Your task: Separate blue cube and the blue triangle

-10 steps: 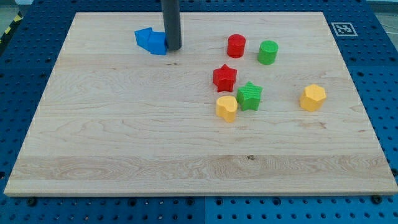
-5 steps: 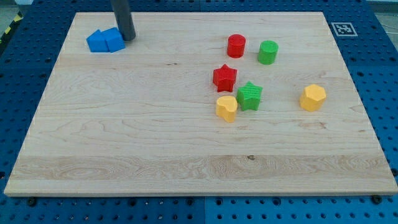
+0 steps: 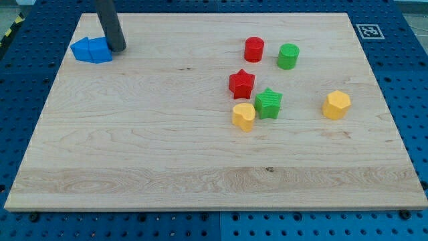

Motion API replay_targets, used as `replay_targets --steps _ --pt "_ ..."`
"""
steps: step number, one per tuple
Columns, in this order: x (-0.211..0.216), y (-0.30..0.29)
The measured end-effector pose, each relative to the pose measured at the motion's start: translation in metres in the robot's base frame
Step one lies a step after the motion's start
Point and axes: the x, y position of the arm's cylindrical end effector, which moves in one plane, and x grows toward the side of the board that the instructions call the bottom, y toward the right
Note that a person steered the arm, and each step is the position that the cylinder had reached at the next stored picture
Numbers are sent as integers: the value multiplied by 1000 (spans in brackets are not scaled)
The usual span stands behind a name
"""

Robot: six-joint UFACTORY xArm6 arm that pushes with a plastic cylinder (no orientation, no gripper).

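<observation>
Blue cube [image 3: 100,50] and blue triangle [image 3: 81,49] sit pressed together — my tip [image 3: 118,49] touching the cube's right side.

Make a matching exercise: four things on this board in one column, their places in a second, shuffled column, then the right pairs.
Things:
1. my tip
2. green cylinder
3. yellow block at the view's right
4. green star

Places:
A. just right of the red cylinder
B. against the right side of the blue blocks
C. apart from all other blocks
D. beside the other yellow block, below the red star

Pairs: 1-B, 2-A, 3-C, 4-D
</observation>
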Motion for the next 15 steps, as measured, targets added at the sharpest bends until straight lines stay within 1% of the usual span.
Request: replay_targets --steps 1,4,5,6,7,8,9,10,14,15 --pt "13 -1" --pt "68 1" --pt "80 -11" --pt "80 -44" --pt "80 -59" --pt "80 -59" --pt "64 -42" --pt "62 -36" --pt "45 -38" --pt "33 -38"
